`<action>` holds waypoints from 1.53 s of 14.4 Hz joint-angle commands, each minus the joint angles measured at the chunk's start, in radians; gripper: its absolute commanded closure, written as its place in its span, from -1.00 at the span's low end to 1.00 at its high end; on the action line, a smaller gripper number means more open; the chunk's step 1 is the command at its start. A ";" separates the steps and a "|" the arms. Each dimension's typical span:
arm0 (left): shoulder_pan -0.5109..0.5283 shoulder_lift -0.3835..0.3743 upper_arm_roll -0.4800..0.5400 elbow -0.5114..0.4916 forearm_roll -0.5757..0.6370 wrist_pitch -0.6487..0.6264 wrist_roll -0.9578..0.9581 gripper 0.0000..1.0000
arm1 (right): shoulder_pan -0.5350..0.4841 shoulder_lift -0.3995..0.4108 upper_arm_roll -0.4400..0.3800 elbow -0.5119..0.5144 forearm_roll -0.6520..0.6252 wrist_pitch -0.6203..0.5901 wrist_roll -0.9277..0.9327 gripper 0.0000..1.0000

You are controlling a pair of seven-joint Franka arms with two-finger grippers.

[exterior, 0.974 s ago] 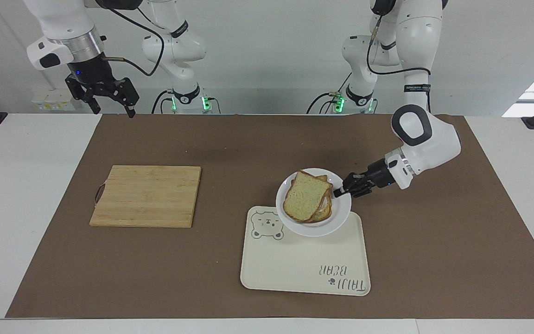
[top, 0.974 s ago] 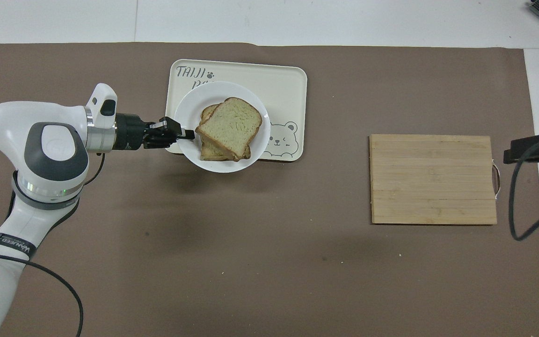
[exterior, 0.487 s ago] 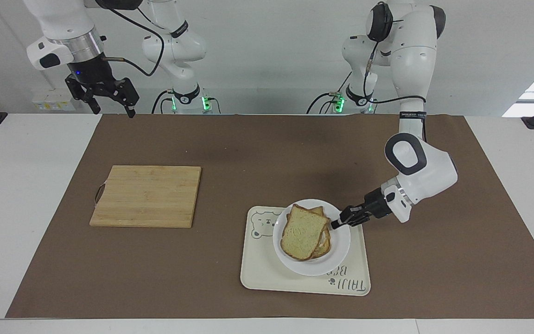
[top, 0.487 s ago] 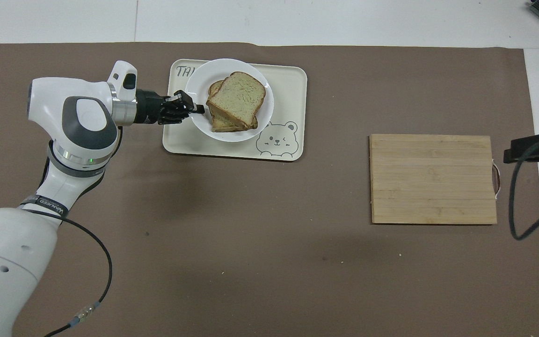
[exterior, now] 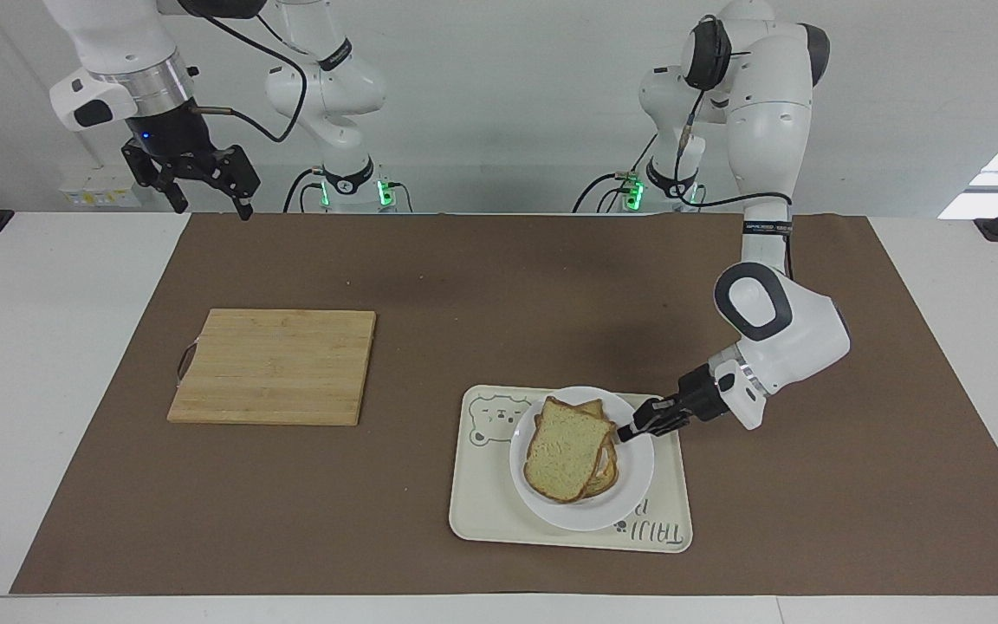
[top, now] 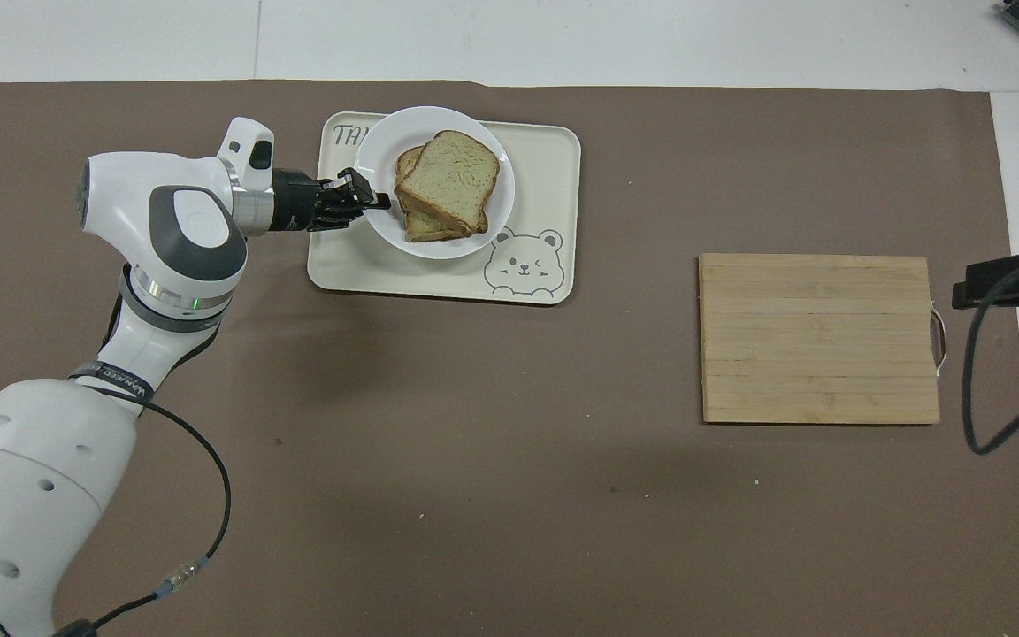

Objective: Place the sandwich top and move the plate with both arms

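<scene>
The sandwich top (exterior: 564, 451) lies on another bread slice on the small white plate (exterior: 629, 485). My left gripper (exterior: 633, 431) is shut on the plate's rim at the side toward the left arm's end. The plate sits low over the cream bear tray (exterior: 499, 511); I cannot tell whether it rests on it. In the overhead view the sandwich top (top: 449, 177), plate (top: 474, 243), left gripper (top: 377, 202) and tray (top: 545, 159) show the same. My right gripper (exterior: 211, 204) waits open and empty, high over the table edge at the right arm's end.
A bamboo cutting board (exterior: 274, 366) lies bare toward the right arm's end, also in the overhead view (top: 819, 339). A brown mat (exterior: 499, 286) covers the table.
My left gripper has carried the plate with the sandwich away from the robots and lower, from the tray's near edge to over the tray. The right arm has not moved.
</scene>
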 commanded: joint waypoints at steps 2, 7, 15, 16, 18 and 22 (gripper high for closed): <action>-0.023 -0.035 0.011 -0.045 0.002 0.025 -0.018 -1.00 | -0.013 -0.010 0.005 -0.009 0.019 0.002 -0.025 -1.00; -0.011 -0.204 0.077 -0.175 0.059 0.020 -0.021 -1.00 | -0.013 -0.010 0.005 -0.009 0.019 0.002 -0.024 -1.00; -0.002 -0.309 0.190 -0.088 0.714 -0.245 -0.138 -1.00 | -0.012 -0.009 0.005 -0.009 0.019 0.002 -0.025 -1.00; -0.002 -0.310 0.193 -0.054 0.799 -0.306 -0.138 -1.00 | -0.013 -0.009 0.005 -0.009 0.019 0.002 -0.024 -1.00; -0.002 -0.335 0.201 0.024 0.928 -0.423 -0.136 -1.00 | -0.013 -0.010 0.005 -0.009 0.019 0.002 -0.025 -1.00; -0.005 -0.419 0.201 0.079 1.031 -0.566 -0.136 -1.00 | -0.013 -0.010 0.005 -0.009 0.019 0.002 -0.025 -1.00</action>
